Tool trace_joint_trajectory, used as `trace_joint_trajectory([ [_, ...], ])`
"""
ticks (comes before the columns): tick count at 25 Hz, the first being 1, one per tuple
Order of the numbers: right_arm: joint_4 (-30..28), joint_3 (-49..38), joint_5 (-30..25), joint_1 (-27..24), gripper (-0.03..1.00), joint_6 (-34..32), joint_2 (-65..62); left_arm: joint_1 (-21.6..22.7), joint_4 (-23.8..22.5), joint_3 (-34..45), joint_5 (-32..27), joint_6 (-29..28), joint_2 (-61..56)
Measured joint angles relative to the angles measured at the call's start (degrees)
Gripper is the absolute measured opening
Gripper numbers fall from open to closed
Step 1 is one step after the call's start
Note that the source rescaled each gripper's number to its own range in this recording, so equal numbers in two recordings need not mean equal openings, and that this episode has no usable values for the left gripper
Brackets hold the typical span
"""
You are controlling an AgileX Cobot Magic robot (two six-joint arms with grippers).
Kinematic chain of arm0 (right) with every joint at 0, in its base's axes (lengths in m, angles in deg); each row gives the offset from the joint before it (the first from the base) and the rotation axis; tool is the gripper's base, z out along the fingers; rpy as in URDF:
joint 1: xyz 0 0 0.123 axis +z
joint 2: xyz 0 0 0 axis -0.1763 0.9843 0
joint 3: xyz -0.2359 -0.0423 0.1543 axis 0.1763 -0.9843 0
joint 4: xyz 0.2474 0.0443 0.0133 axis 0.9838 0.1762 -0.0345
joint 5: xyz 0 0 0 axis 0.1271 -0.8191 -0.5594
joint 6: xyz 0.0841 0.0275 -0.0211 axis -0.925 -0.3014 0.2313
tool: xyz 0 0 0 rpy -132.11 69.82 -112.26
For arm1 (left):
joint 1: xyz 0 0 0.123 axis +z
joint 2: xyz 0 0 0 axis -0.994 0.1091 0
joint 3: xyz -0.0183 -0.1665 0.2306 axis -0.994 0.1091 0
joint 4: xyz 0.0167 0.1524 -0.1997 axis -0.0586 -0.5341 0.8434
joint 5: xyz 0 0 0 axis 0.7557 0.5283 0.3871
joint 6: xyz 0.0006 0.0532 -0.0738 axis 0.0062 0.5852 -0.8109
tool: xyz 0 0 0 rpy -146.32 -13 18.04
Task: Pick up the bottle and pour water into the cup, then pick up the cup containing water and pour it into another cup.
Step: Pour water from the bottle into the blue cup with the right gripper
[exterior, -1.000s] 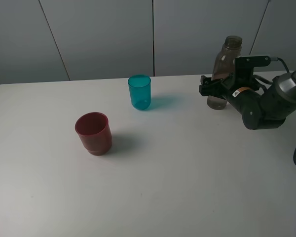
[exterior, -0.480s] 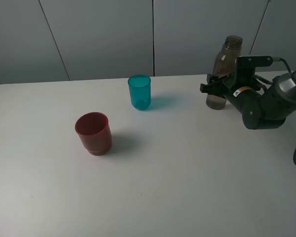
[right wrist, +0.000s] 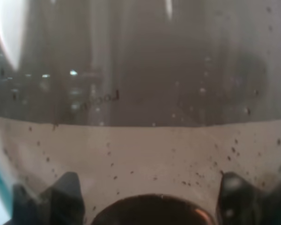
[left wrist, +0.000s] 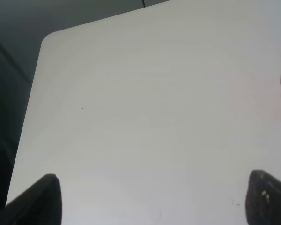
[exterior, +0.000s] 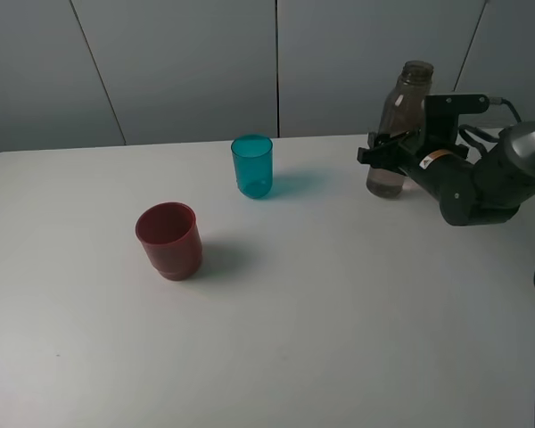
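Surface (exterior: 339, 312): carries all vessels | bottle (exterior: 399, 116): far right, upright, uncapped, part-filled; right jaws clamped on its lower body | left jaws: apart, empty | another cup (exterior: 168, 239): near left | cup (exterior: 252, 168): left of bottle | step: lift straight, neck up, tip slowly over cup rim.

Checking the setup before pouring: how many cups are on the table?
2. The teal cup stands toward the back, near the middle; the dark red cup stands nearer the front, to its left. None looks hidden.
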Motion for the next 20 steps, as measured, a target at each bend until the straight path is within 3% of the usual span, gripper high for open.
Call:
trace_joint_trajectory([
  [7, -1.0, 1.7, -3.9, 3.2, 0.05, 0.0, -5.6, 0.0, 0.0, 0.0, 0.0, 0.0, 0.0],
  [14, -1.2, 11.5, -17.6, 8.6, 0.05, 3.2, -6.0, 0.0, 0.0, 0.0, 0.0, 0.0, 0.0],
  [20, -1.2, 17.5, -18.4, 10.9, 0.05, 10.4, -5.3, 0.0, 0.0, 0.0, 0.0, 0.0, 0.0],
])
